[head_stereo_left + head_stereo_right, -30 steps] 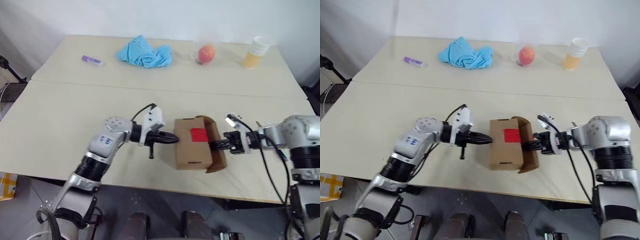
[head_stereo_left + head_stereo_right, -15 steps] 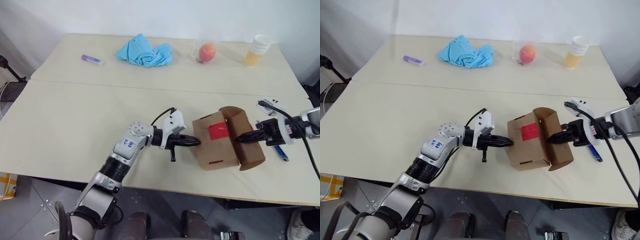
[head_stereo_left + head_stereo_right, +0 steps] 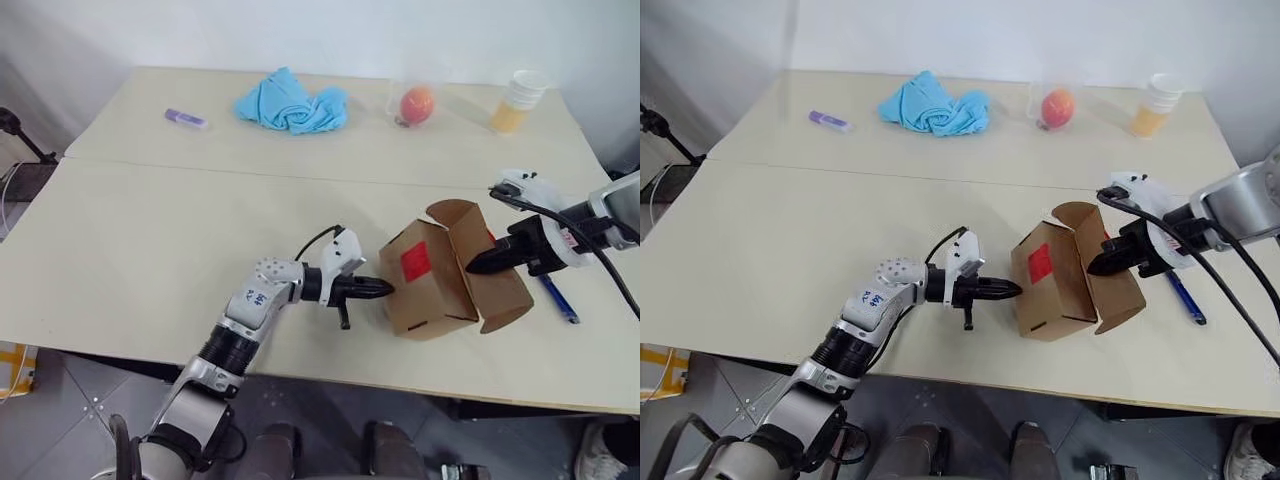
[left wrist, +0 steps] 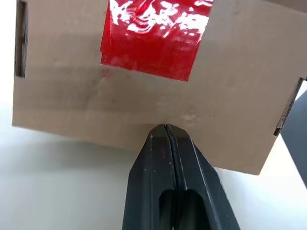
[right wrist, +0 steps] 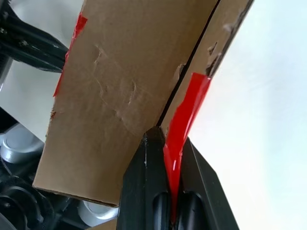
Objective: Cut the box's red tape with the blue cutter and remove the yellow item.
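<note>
Since a second ago the box (image 3: 432, 280) has tipped up onto one edge and slid toward the robot's right. The right gripper (image 3: 478, 266) has risen with it, its fingers closed on a flap and a strip of red tape (image 5: 184, 122). The left gripper (image 3: 384, 289), closed and empty, has followed and presses its tips against the taped side. The blue cutter (image 3: 559, 299) lies on the beige table (image 3: 150, 240) just right of the box. At the far edge sit a blue cloth (image 3: 290, 103), purple stick (image 3: 186, 119), orange fruit (image 3: 415, 102) and cup (image 3: 511, 101).
</note>
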Controlling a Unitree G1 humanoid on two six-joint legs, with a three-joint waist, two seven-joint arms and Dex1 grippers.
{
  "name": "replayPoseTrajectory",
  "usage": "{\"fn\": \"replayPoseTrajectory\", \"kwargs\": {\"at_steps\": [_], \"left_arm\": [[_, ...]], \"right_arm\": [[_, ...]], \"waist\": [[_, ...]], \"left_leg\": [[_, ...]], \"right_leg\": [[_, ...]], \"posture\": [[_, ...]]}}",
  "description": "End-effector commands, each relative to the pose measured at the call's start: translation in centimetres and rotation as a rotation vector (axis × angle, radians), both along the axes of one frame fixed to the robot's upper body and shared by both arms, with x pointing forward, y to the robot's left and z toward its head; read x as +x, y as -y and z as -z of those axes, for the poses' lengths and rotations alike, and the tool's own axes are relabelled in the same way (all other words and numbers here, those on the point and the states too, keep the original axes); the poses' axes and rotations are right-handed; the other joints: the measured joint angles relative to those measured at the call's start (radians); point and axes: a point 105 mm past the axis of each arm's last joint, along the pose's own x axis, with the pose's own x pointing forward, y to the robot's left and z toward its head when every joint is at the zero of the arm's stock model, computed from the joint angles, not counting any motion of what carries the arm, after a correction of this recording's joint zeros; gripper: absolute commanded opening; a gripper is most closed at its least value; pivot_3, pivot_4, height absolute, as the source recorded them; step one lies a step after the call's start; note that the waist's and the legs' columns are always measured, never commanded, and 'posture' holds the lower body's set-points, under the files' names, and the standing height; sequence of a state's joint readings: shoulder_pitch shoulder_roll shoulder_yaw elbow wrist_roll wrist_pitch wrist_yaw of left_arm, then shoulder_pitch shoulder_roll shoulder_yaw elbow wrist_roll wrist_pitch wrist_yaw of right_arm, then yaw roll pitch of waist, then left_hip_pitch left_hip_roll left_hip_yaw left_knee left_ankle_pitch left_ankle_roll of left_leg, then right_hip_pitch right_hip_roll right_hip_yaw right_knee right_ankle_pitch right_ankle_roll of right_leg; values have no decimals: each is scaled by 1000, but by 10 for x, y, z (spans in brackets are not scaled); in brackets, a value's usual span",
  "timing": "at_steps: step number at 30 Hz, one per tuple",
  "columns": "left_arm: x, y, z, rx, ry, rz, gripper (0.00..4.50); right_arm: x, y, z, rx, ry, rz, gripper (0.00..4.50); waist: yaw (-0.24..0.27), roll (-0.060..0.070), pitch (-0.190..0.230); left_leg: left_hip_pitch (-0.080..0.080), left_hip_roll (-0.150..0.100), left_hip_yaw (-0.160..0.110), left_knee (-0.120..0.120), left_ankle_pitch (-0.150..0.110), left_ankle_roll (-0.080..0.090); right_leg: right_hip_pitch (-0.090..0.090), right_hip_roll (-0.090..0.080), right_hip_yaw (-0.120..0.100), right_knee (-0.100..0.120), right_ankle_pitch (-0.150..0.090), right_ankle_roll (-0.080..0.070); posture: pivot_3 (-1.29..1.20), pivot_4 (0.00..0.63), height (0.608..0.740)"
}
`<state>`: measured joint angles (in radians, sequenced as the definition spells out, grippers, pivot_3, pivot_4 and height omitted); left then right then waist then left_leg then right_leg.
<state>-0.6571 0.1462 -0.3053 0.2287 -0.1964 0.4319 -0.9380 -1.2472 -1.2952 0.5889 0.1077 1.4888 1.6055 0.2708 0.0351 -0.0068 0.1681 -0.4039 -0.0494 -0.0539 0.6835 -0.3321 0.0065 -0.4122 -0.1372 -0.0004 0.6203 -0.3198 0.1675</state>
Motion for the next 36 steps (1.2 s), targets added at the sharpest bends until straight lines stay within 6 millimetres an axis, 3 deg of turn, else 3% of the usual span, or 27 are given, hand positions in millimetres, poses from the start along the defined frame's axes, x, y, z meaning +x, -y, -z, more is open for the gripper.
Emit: {"fn": "replayPoseTrajectory", "kwargs": {"at_steps": [1,8,18,23,36], "left_arm": [[-8,17,-2,-21,6,16,0],[-10,34,-3,-66,-11,4,0],[-12,54,0,-94,-37,9,0],[-15,62,1,-100,-48,11,0],[-9,55,6,-77,-48,-39,0]], "right_arm": [[-7,-3,0,-83,-4,-22,9],[-2,4,-7,-281,111,13,9],[-7,-12,-22,-271,200,6,9],[-9,-5,-28,-306,220,29,9],[-4,1,-24,-312,262,92,9]], "waist": [[4,0,0],[15,1,1],[17,2,1],[16,2,2],[11,3,2]], "left_leg": [[0,0,0,0,0,0],[-2,-3,-1,-1,0,1],[-2,-8,-1,0,1,4],[-3,-9,-1,0,1,5],[-3,-6,-1,0,1,5]], "right_leg": [[0,-1,-1,0,0,0],[0,-5,-9,0,0,0],[1,-11,-20,2,0,0],[1,-11,-20,2,1,1],[1,-12,-20,2,1,1]], "posture": [[0,150,740],[0,150,740],[0,150,740],[0,150,740],[0,150,740]]}}
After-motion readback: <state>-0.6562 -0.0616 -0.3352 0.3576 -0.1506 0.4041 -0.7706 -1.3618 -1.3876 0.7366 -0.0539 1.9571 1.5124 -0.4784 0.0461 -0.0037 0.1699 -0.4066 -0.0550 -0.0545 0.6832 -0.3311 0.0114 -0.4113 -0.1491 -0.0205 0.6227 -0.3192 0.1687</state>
